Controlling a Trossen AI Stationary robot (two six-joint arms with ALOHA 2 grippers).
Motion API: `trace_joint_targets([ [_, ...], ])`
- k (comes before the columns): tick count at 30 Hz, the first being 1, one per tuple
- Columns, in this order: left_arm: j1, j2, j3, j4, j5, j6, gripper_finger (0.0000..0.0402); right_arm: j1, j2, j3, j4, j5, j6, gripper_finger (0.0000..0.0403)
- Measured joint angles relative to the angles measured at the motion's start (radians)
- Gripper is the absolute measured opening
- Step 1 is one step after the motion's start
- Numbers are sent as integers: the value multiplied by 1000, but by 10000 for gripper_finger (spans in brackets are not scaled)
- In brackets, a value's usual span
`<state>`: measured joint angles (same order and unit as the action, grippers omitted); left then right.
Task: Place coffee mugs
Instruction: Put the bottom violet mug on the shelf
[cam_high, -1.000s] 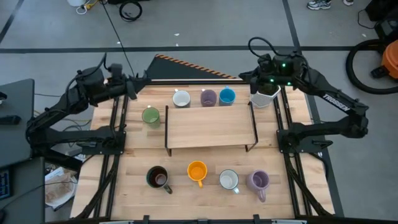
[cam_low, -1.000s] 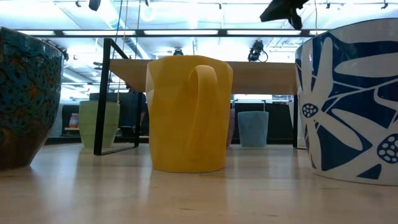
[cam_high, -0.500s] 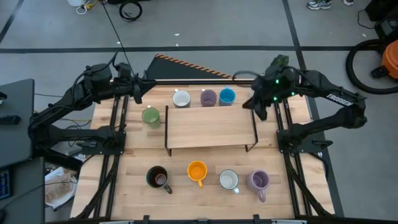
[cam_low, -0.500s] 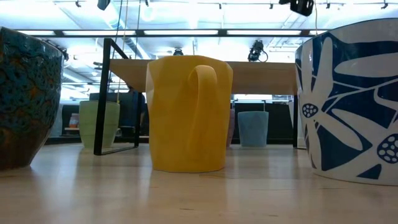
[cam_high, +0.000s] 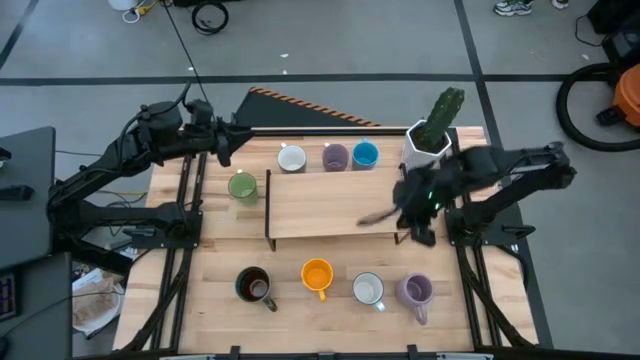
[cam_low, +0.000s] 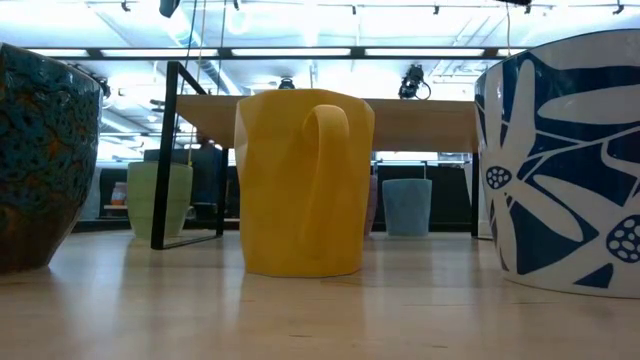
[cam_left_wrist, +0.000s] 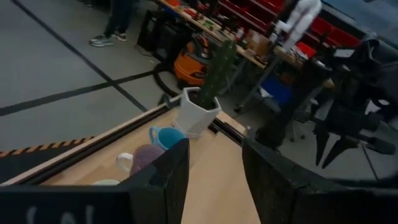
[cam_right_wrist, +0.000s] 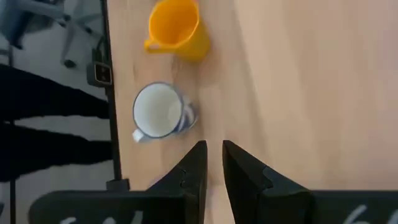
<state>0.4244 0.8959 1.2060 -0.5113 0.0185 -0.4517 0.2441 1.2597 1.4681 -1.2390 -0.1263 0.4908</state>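
A low wooden shelf (cam_high: 338, 205) stands mid-table (cam_high: 220, 310). Behind the shelf sit three mugs in a row: white mug (cam_high: 291, 158), lavender mug (cam_high: 335, 157) and blue mug (cam_high: 365, 155). The green mug (cam_high: 242, 187) stands off the shelf's left rear corner. In front of the shelf is a second row: brown mug (cam_high: 253, 286), orange mug (cam_high: 317, 277), pale mug (cam_high: 368, 290) and tall lavender mug (cam_high: 415, 292). A white planter (cam_high: 424, 150) with a cactus stands behind the shelf's right rear corner.

The right gripper (cam_high: 418, 205) hangs over the shelf's right end, fingers (cam_right_wrist: 245, 174) close together with only a narrow gap, holding nothing. The left gripper (cam_high: 222, 146) hovers behind the green mug, fingers (cam_left_wrist: 165, 180) moderately apart and empty.
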Motion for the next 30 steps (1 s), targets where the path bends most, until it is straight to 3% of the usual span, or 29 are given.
trace_joint_targets([
  [6,-1,-15,0,-1,166,20,153,174,118,0,-1,-11,161,62],
  [17,-1,-39,-1,-4,340,19,153,333,276,0,-108,-106,64,74],
  [22,-1,-40,-1,-4,352,19,153,338,309,-2,-105,-110,-8,130],
  [27,-1,-40,-1,-7,352,19,153,341,329,-2,-115,-26,-21,209],
  [30,-1,-40,-1,-15,352,19,153,354,348,-2,-110,7,-27,232],
])
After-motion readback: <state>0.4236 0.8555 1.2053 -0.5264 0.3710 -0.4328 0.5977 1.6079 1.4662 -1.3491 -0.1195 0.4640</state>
